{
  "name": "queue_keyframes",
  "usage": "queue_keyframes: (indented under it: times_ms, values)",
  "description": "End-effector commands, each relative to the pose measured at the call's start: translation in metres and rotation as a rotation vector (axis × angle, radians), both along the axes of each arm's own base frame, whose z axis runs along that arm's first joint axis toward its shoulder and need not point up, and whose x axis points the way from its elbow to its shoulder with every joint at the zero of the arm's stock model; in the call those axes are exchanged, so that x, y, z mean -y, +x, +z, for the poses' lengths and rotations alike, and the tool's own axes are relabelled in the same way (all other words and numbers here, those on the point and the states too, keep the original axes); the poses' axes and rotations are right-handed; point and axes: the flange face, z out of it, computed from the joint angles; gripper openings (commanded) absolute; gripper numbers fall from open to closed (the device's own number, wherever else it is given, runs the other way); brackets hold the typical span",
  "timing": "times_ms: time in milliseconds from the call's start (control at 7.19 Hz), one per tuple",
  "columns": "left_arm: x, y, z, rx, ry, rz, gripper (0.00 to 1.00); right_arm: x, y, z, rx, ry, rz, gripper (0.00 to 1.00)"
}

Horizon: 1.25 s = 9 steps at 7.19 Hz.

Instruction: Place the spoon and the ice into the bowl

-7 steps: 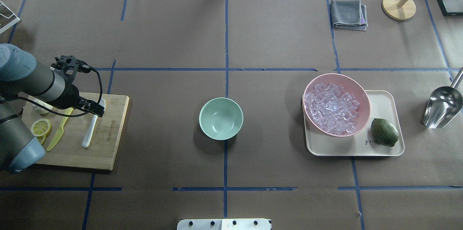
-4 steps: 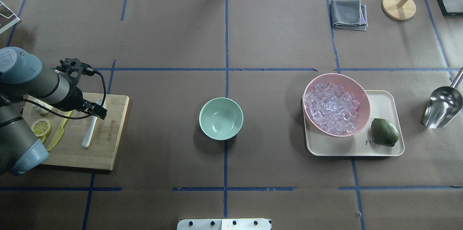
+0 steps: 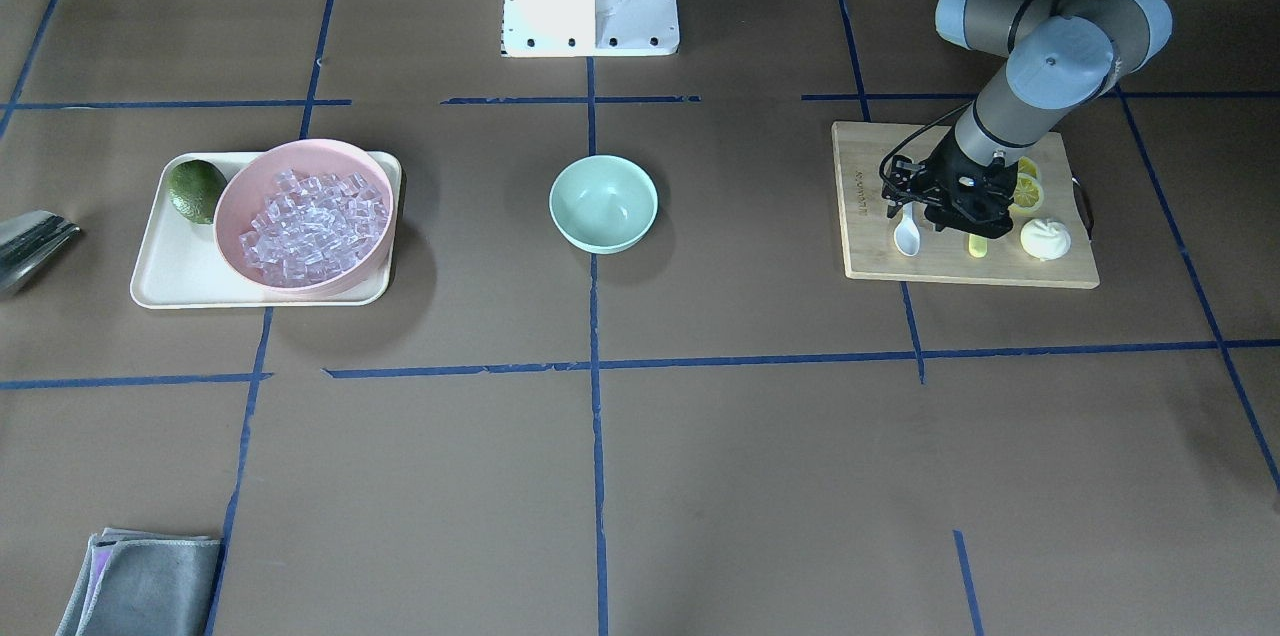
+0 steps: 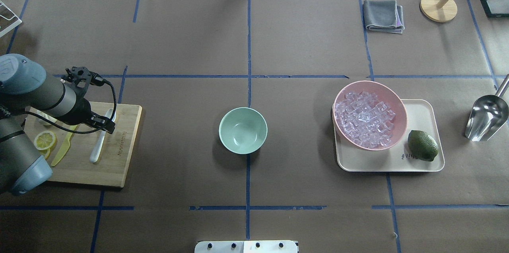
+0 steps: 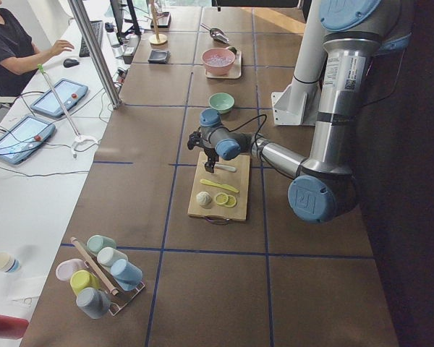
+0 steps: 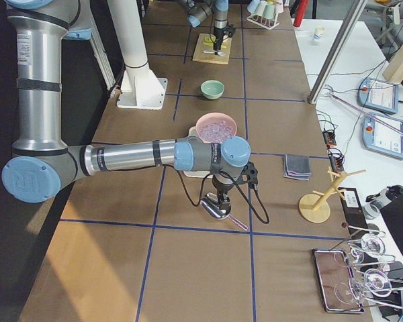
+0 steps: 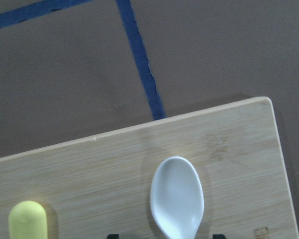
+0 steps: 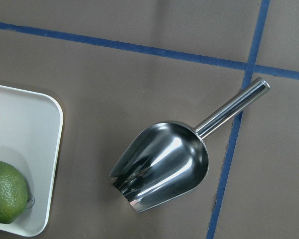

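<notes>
Left arm has shifted slightly over the last second, its wrist swinging a bit toward the middle of the table [image 4: 179,38]. Nothing else has moved.

The left claw [image 4: 107,125] hangs over the cutting board [image 4: 119,157], above the handle of the spoon [image 4: 96,147], close to its scoop end. The wrist camera shows both fingertips [image 7: 113,235] at the bottom edge of the picture, spread wide, with the spoon's scoop between them in the frame. So the left claw is open and gripping nothing.

Spoon lies flat on the board, scoop toward the far edge, handle toward the robot. A yellow-green knife [image 4: 61,151] lies on the robot's left of it, roughly parallel and not touching. Lemon slices [image 4: 44,140] sit next to the knife, partly under the arm.

Green bowl [image 4: 243,130] stands upright and empty on the blue centre line, well apart from the board.

Ice [image 4: 364,119] is all heaped in the pink bowl [image 4: 393,98]. That bowl stands on the end of the beige tray [image 4: 421,113] nearer the green bowl, overhanging the edge. A lime [image 4: 422,145] is on the same tray, just beside the pink bowl.

Right claw [image 6: 219,196] shows only in the side view, hanging above the metal scoop [image 4: 487,117], which lies on the table beyond the tray. Can't tell whether the right claw is open or closed.
</notes>
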Motion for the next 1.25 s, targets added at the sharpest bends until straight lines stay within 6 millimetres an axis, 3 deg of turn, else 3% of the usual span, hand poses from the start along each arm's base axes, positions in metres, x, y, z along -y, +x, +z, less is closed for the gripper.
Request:
queue_keyframes:
  times_ms: [0,278,417,556,834,1113]
  values:
    - [-0.004,0.0033,-0.002,-0.002,-0.025,-0.015,0.67,-0.0005,-0.0019,0.0005,0.0,-0.001,-0.004,1.0]
    - [-0.0061,0.0058,-0.0026,-0.002,-0.028,-0.016,0.65,0.0001,-0.002,0.0013,0.0,-0.003,-0.004,1.0]
    - [-0.0067,0.0064,-0.0026,-0.002,-0.028,-0.015,0.57,-0.0006,-0.0019,0.0022,-0.001,-0.006,-0.004,1.0]
    - [-0.0065,0.0064,-0.0026,-0.001,-0.027,-0.015,0.43,-0.0006,-0.0019,0.0022,-0.001,-0.006,-0.004,1.0]
    - [-0.0069,0.0064,-0.0035,-0.003,-0.028,-0.014,0.06,-0.0006,-0.0019,0.0029,-0.001,-0.007,-0.004,1.0]
    - [-0.0079,0.0066,-0.0034,-0.003,-0.028,-0.012,0.0,-0.0006,-0.0018,0.003,-0.002,-0.007,-0.004,1.0]
